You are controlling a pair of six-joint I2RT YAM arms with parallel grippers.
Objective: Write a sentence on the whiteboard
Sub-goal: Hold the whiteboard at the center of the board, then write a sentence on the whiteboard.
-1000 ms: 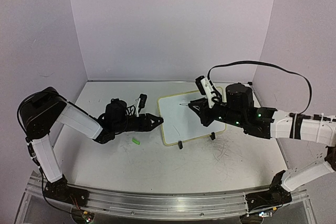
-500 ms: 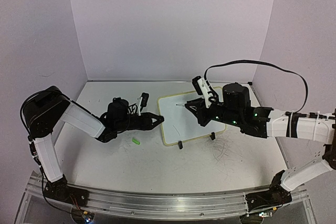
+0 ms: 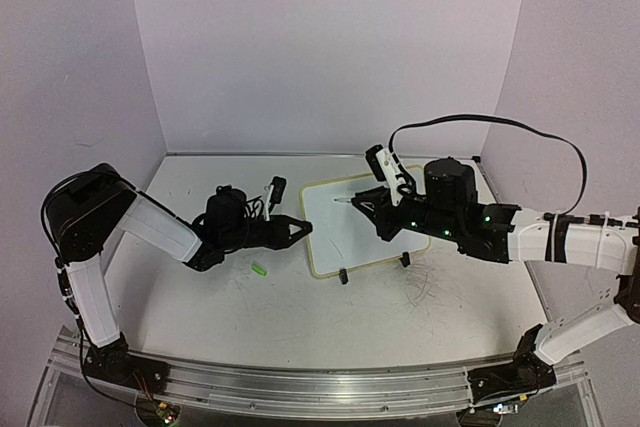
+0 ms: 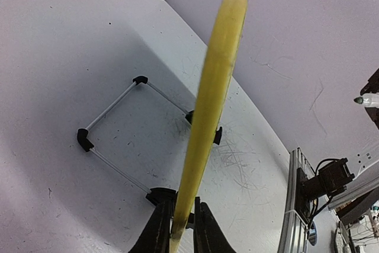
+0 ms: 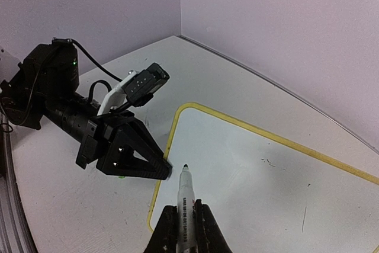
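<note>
The whiteboard (image 3: 365,237) stood tilted on its stand of pale grey rods with black joints toward the middle-right of the scuffed white tabletop (image 3: 300,332), between the two arms. The left gripper (image 3: 299,230) reached in low from the left and had its jaws pinched onto the board's left edge. In the left wrist view the pale yellow-green rim (image 4: 216,75) ran straight up from between the two dark fingers (image 4: 157,232), which pressed against it on either side.

The right gripper (image 3: 367,203) came in from the right above the board, its jaws closed on a marker (image 5: 185,202) with a white barrel and a dark tip. The tip pointed at the white writing surface just inside the left rim — close to where the left gripper's fingertips gripped — but whether it touched the surface could not be told. A small green scrap (image 3: 259,269) lay on the tabletop near the left gripper, apart from the board.
</note>
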